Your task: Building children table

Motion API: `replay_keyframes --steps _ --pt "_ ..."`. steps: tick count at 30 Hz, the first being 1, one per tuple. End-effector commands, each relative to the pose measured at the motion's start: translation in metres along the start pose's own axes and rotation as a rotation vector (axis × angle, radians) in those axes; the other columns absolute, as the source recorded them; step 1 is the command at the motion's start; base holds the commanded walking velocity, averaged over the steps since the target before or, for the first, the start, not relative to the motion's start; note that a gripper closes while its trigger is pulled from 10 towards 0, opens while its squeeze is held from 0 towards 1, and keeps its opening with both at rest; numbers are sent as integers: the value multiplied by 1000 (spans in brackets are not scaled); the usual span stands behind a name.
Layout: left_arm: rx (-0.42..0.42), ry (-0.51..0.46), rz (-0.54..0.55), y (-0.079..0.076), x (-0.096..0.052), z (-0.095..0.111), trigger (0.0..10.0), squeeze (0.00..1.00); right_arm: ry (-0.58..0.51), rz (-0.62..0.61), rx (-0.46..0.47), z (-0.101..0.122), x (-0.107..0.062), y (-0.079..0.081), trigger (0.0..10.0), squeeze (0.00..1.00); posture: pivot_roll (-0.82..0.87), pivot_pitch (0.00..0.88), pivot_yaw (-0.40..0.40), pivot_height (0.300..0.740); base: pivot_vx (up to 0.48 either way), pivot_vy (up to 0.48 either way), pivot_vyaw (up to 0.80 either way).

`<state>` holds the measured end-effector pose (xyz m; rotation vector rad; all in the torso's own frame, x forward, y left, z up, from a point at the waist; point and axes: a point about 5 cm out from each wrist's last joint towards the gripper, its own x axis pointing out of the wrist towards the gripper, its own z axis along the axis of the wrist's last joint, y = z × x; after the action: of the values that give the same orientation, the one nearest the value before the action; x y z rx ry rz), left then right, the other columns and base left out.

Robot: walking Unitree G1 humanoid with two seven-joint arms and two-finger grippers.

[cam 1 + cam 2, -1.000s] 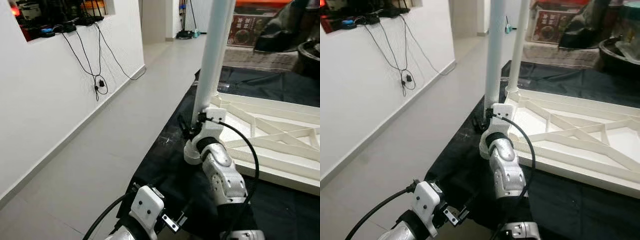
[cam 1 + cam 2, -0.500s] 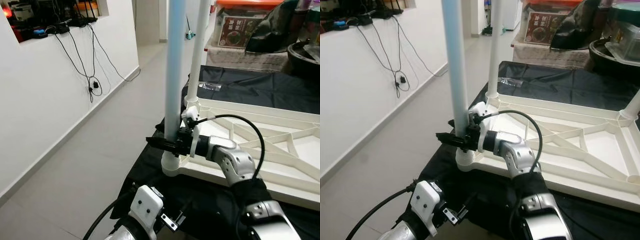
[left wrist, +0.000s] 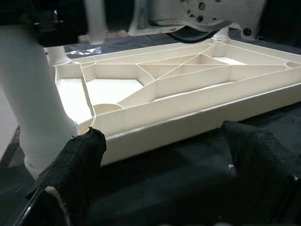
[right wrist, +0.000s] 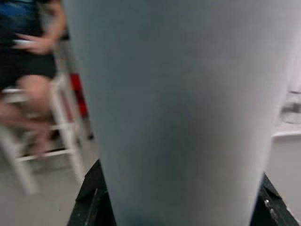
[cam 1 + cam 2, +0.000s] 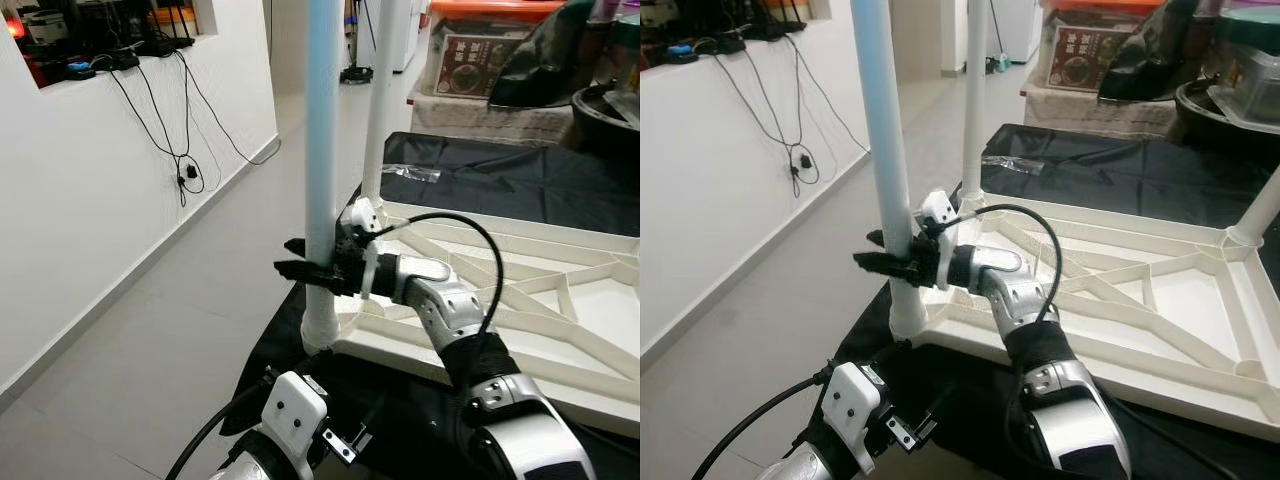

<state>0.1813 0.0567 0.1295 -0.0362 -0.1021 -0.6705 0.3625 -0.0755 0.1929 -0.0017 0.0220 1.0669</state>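
Note:
A white table top lies upside down on a black cloth. A pale table leg stands upright in its near left corner socket. My right gripper is shut around this leg a little above the socket, and the leg passes between its black fingers. Another leg stands at the far left corner, and a third leg rises at the right. My left gripper hangs open, low in front of the table's near rim.
A white wall with dangling cables runs along the left, with tiled floor between it and the cloth. Boxes and dark bags stand behind the table. A person sits on a white stool.
The table has shifted left, bringing the corner leg to the centre. My right gripper has turned from the leg's base to clasp the leg sideways, slightly higher up.

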Motion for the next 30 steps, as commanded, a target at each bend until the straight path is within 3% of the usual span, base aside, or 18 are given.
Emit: replay_keyframes --steps 1,2,3,5,6,7,9,11,12,16,19,20,22,23,24,29,30 --pt "-6 15 8 0 -2 -4 10000 0 91 -568 57 -28 -23 -31 0 0 -51 19 20 740 0 0 0" --pt "-8 15 8 0 -2 -4 10000 0 110 -787 54 -32 -38 -41 0 0 -51 19 20 740 0 0 0" --pt "-8 15 8 0 -2 -4 10000 0 110 -787 54 -32 -38 -41 0 0 -51 19 20 740 0 0 0" --pt "-10 16 6 0 -2 -4 10000 0 105 -1037 68 -35 -58 -47 0 0 -60 14 21 740 0 0 0" --pt "-10 16 6 0 -2 -4 10000 0 105 -1037 68 -35 -58 -47 0 0 -60 14 21 740 0 0 0" --pt "-11 16 6 0 -2 -5 10000 0 78 -1152 108 -35 -67 -44 0 0 -61 11 23 740 0 0 0" --pt "-11 16 6 0 -2 -5 10000 0 78 -1152 108 -35 -67 -44 0 0 -61 11 23 740 0 0 0" --pt "-10 17 5 0 -2 -5 10000 0 33 -1385 186 -36 -81 -35 0 0 -59 6 20 740 0 0 0" --pt "-9 17 5 0 -1 -5 10000 0 20 -1442 213 -37 -83 -31 0 0 -59 6 20 740 0 0 0" --pt "-6 16 7 0 -1 -5 10000 0 9 -1503 256 -39 -75 -24 0 0 -55 0 18 740 0 0 0" --pt "-5 16 7 0 -1 -5 10000 0 -13 -1481 275 -38 -67 -20 0 0 -55 0 18 740 0 0 0" --pt "-4 15 7 0 -1 -5 10000 0 -21 -1437 228 -33 -59 -15 10000 0 -55 0 18 740 0 0 0" --pt "-4 15 7 0 -1 -5 10000 0 -21 -1437 228 -33 -59 -15 10000 0 -55 0 18 740 0 0 0" --pt "-4 15 7 0 -1 -5 10000 0 -69 -1346 211 -28 -50 -11 10000 0 -55 0 18 740 0 0 0" --pt "-5 15 7 0 -2 -5 10000 0 -110 -1269 156 -21 -45 -6 10000 1000 -54 0 15 740 0 0 0" --pt "-6 16 8 1 -2 -5 10000 0 -184 -1195 65 -10 -43 -7 10000 1000 -54 0 15 740 0 0 0" --pt "-7 17 7 0 -2 -5 10000 0 -228 -1119 61 -4 -42 -9 10000 0 -57 0 17 740 0 0 0"
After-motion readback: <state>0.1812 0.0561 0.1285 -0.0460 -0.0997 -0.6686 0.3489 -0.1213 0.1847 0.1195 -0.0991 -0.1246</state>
